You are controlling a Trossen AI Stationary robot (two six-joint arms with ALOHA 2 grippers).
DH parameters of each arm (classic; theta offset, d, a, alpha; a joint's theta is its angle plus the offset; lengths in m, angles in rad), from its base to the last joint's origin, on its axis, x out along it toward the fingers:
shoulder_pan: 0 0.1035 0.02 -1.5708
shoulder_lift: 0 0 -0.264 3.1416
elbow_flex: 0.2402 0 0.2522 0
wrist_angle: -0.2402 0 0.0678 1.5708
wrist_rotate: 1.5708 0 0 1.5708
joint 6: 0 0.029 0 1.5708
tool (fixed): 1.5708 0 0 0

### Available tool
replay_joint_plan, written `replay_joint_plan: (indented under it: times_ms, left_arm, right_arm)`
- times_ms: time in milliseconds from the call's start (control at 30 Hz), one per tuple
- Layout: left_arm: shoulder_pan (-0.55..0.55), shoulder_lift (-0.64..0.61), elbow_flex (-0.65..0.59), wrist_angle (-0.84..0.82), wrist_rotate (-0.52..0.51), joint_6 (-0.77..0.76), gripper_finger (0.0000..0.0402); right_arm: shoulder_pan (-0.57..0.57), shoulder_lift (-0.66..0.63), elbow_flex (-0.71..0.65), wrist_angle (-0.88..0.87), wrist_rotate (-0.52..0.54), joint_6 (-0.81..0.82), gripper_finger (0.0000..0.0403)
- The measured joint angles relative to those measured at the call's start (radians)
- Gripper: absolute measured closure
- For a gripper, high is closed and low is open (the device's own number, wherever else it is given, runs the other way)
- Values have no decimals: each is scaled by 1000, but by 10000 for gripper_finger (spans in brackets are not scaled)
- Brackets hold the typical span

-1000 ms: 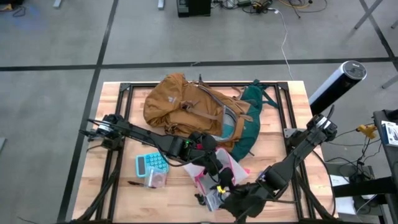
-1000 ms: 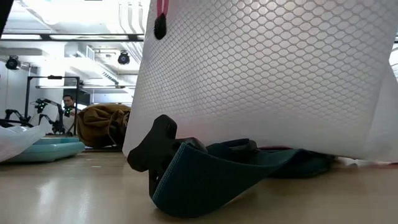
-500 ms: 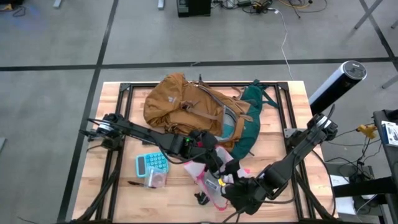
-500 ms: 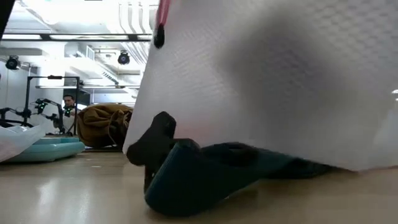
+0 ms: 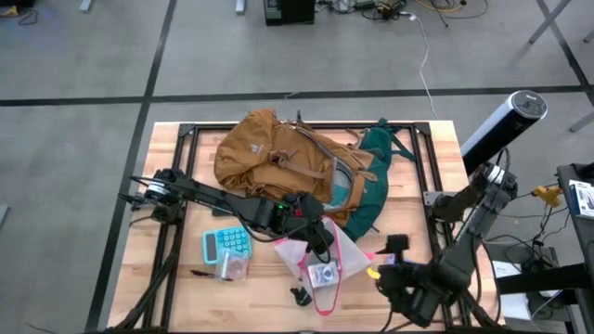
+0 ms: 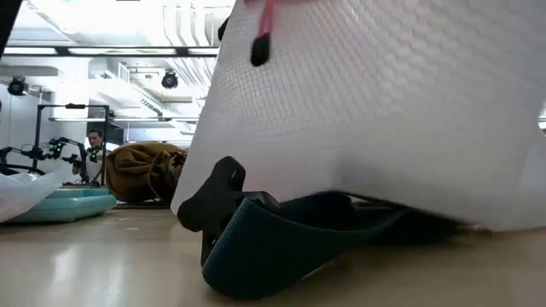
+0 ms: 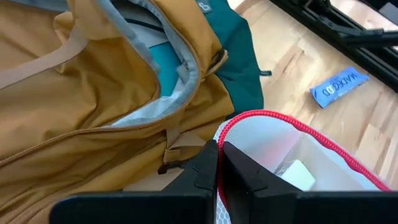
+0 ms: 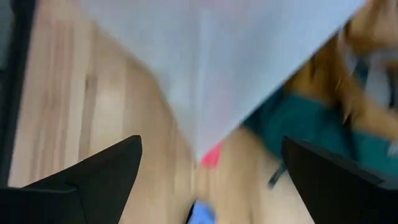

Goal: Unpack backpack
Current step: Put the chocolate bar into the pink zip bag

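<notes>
The left gripper (image 5: 316, 234) sits over the middle of the table, its fingers (image 7: 200, 171) pressed together on the pink-edged rim of a clear mesh zip pouch (image 5: 323, 262), which hangs down from the pinch and spreads toward the front edge of the wooden table (image 5: 436, 153). Just behind this claw lies the backpack (image 5: 278, 162), mustard-tan with a dark green back panel, on its side with its grey-lined mouth open toward the claw. Beside the claw, toward the left arm's base, rest a teal calculator (image 5: 225, 245) and a small clear container (image 5: 233, 268). The right gripper (image 5: 401, 264) hangs near the front right of the table, its fingers (image 8: 93, 174) spread wide and holding nothing.
</notes>
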Motion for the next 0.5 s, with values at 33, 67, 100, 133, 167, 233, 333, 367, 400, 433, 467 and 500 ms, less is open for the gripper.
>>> replay_joint_plan:
  times_ms: [33, 67, 100, 133, 167, 233, 333, 367, 400, 433, 467, 500]
  left_arm:
    - [4, 0, 0, 0, 3, -1, 402]
    - [8, 0, 0, 0, 7, -1, 402]
    - [12, 0, 0, 1, 12, -1, 402]
    - [17, 0, 0, 4, 20, -1, 402]
    - [21, 0, 0, 7, 23, -1, 402]
    - [26, 0, 0, 9, 24, 1, 402]
    - [30, 0, 0, 8, 32, 18, 402]
    - [30, 0, 0, 7, 36, 22, 402]
    - [30, 0, 0, 8, 38, 24, 402]
    - [30, 0, 0, 8, 42, 25, 402]
    - [30, 0, 0, 8, 46, 25, 402]
    - [30, 0, 0, 7, 47, 25, 402]
  right_arm:
    - [13, 0, -33, 7, -22, 43, 32]
    - [20, 1, -69, 16, -49, 84, 32]
    - [23, 2, -106, 29, -75, 128, 32]
    - [23, 2, -143, 46, -103, 170, 32]
    - [22, 2, -179, 66, -129, 207, 32]
    - [21, 2, -249, 121, -190, 261, 32]
    - [23, -8, -333, 185, -255, 295, 32]
    - [23, -14, -356, 196, -267, 299, 32]
    - [22, -19, -376, 204, -271, 305, 32]
    - [21, -23, -397, 212, -278, 310, 32]
    - [18, -28, -418, 222, -289, 311, 32]
    - [16, -34, -437, 235, -295, 312, 32]
